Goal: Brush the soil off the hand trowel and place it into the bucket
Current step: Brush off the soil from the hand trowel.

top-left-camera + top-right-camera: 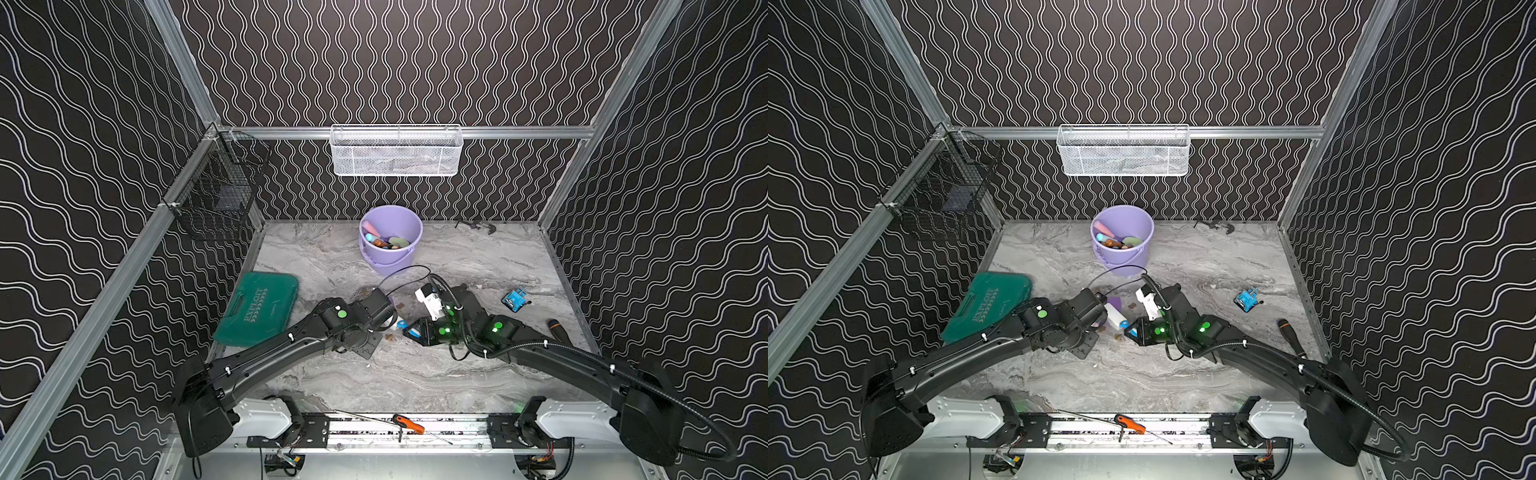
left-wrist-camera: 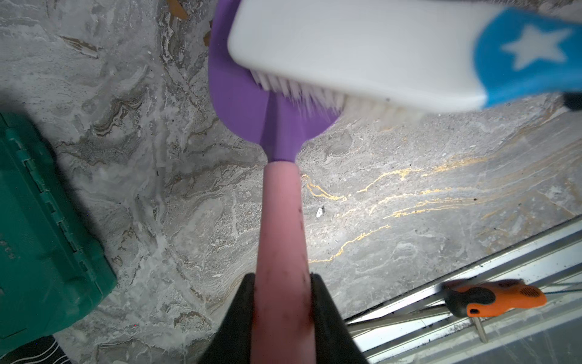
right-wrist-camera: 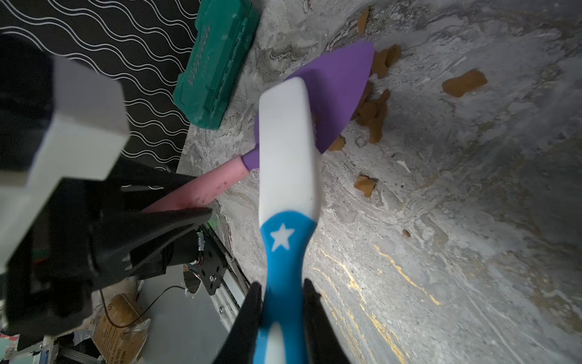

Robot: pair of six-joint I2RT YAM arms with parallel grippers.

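- Two pincers, both clamped: the left pincer (image 2: 282, 279) squeezes the pink handle of the purple-bladed plastic hand trowel (image 2: 280, 205), the right pincer (image 3: 282, 283) the blue grip of a white-backed scrubbing brush (image 3: 286, 141).
- The brush's bristles rest on the blade.
- The trowel is outside the round lilac plastic bucket (image 1: 390, 224), near its front.
- On the grey marbled counter (image 3: 472, 220) before the bucket lie brown crumbly soil clumps (image 3: 373, 113).

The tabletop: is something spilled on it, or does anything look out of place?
Yes. Brown soil clumps lie scattered on the marble tabletop, right beside the purple blade of the trowel, which the brush touches. Also odd: an orange-handled tool lies on the front rail, off the tabletop.
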